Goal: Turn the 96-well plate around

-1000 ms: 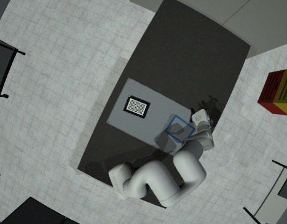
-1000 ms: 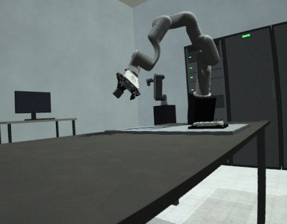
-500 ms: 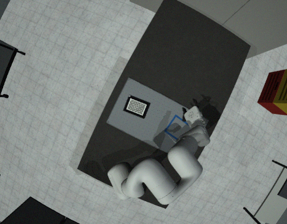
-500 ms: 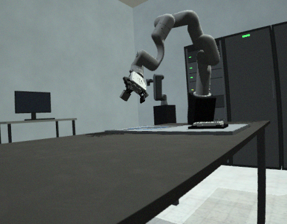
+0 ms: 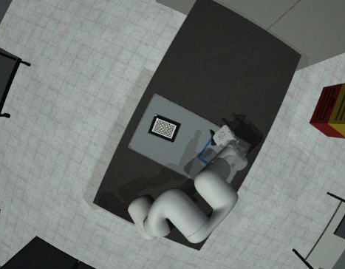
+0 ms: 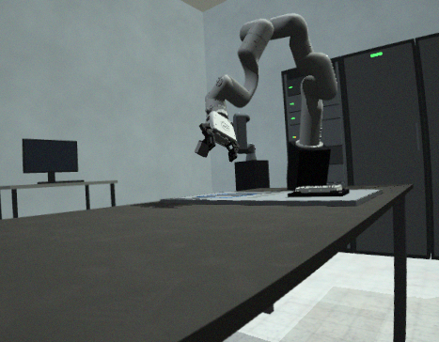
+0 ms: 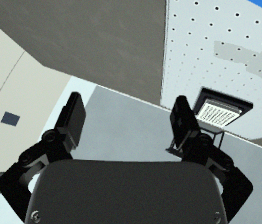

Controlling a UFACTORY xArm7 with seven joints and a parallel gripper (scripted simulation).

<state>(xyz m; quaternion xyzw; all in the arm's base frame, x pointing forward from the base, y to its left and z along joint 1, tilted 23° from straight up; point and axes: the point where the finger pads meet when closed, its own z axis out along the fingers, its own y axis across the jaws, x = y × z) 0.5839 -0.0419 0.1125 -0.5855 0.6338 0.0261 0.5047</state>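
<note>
So I'm sitting at the approach stage here, nothing picked up yet. The gripper (image 6: 217, 147) is hanging well above the deck with its fingers spread all the way apart and nothing between them. It's hovering roughly over the blue taped outline B1 (image 5: 204, 152), well apart from the job.

The 96-well plate (image 5: 164, 128) is lying in its black nest N1 (image 5: 151, 123) on the grey deck mat (image 5: 148, 145), looking flat as far as I can tell. I can't make out the cut corner from any view, too small, so I'm taking the task's word on which way round it's facing.

Next move, I reckon: I'm needing to swing over the plate, square the fingers to its sides, drop down and close on it, then lift it out of the locators before turning it.

Surface-wise I'm working on a long dark table (image 6: 133, 263) on a pale tiled floor (image 5: 60, 122). Room's got dark cabinets (image 6: 382, 141) with green lights, a monitor (image 6: 50, 156) on a side desk, and a red and yellow box (image 5: 333, 111) off to one side.
</note>
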